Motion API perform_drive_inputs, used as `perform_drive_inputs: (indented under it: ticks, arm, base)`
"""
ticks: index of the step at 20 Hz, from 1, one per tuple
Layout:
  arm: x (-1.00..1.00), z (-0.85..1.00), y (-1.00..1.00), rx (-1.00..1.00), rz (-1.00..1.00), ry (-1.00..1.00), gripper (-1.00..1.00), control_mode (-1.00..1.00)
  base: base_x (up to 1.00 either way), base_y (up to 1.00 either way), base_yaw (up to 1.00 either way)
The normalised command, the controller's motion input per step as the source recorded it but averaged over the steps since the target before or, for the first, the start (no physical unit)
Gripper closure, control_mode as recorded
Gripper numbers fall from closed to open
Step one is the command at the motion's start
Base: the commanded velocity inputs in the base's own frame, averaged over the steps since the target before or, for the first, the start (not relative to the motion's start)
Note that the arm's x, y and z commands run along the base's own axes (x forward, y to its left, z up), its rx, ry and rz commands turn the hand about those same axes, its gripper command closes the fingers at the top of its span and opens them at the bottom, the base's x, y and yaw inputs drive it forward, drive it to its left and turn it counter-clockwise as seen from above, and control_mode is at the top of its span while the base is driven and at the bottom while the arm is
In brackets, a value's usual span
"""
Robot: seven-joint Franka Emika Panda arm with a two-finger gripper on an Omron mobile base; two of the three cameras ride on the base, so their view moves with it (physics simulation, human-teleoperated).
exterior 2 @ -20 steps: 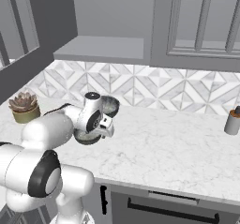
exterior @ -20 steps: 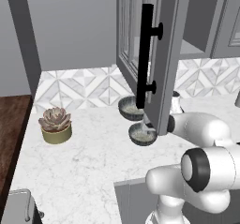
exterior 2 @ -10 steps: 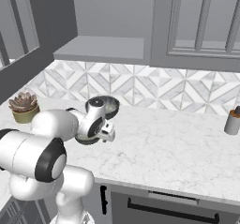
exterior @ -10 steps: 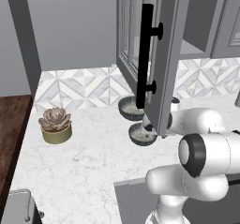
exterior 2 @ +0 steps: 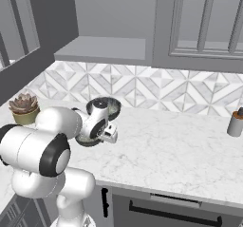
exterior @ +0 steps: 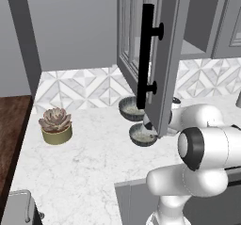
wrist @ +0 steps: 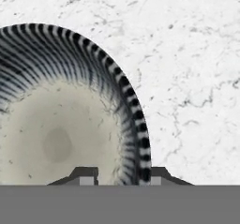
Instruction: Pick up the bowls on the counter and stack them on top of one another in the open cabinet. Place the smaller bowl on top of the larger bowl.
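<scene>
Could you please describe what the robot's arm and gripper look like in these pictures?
The arm is built from glossy white, rounded, bulbous segments joined by dark grey to black rings at the joints. No cables or markings show on it. The gripper has a white hand and two small dark grey finger tips, each with a paler square patch.

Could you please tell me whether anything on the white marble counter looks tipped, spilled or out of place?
Nothing stands out. Both dark grey bowls, the near one and the far one, sit upright on the white marble counter, and the succulent pot stands upright too.
</scene>
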Motion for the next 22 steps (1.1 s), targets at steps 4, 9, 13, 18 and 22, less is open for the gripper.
perform_drive_inputs:
  ticks: [4, 9, 13, 18, 22]
  arm:
    - [-0.01, 0.11, 0.00, 0.02, 0.00, -0.06, 1.00, -1.00]
    - [-0.34, 0.47, -0.21, 0.19, -0.06, -0.21, 1.00, -1.00]
    - [-0.10, 0.61, -0.37, 0.44, -0.21, -0.19, 1.00, -1.00]
    - [0.19, 0.69, -0.05, 0.28, -0.26, -0.14, 1.00, -1.00]
    - [0.47, 0.77, 0.00, 0.04, -0.21, -0.03, 1.00, -1.00]
  base:
    - [0.00, 0.00, 0.00]
    - [0.00, 0.00, 0.00]
    - [0.00, 0.00, 0.00]
    - [0.00, 0.00, 0.00]
    - [0.00, 0.00, 0.00]
